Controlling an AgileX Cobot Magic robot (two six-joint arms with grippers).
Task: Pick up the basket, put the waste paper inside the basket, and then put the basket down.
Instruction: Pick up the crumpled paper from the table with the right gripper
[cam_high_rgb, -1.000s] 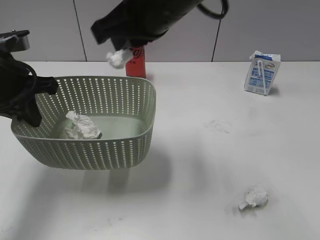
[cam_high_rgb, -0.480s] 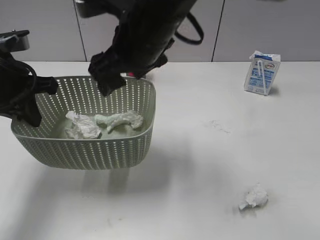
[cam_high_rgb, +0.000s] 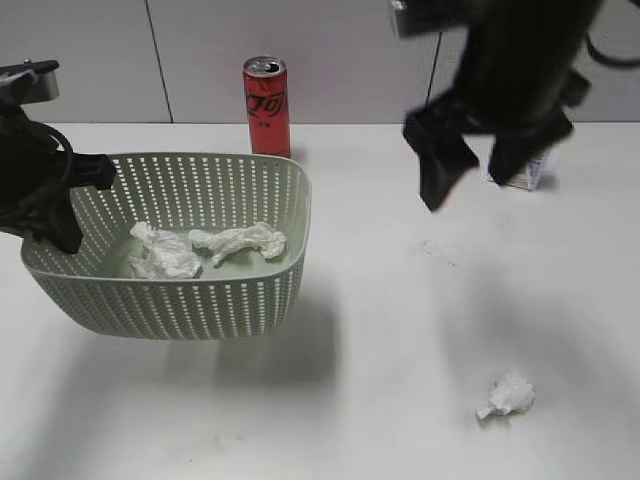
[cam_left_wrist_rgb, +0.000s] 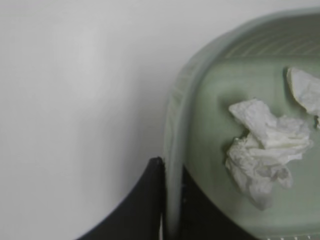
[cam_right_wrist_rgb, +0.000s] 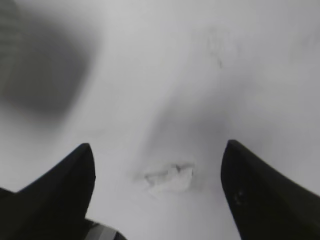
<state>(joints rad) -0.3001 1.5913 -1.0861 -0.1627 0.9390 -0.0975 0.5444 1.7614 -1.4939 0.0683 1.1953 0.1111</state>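
Left pincer clamped on the left rim of the basket, held tilted above the worktop. Inside, right of that pincer, two wads of waste paper. Right pincer spread wide, empty, high over the worktop. Below and ahead of it, between its fingers in the wrist view, a third wad on the worktop.

Exterior view: slanted down from chest height across the table, taking in both arms.
Left wrist view: close, looking down the left gripper at the basket rim it clamps.
Right wrist view: high, downward, between the right gripper fingers; shares the waste paper with the exterior view.
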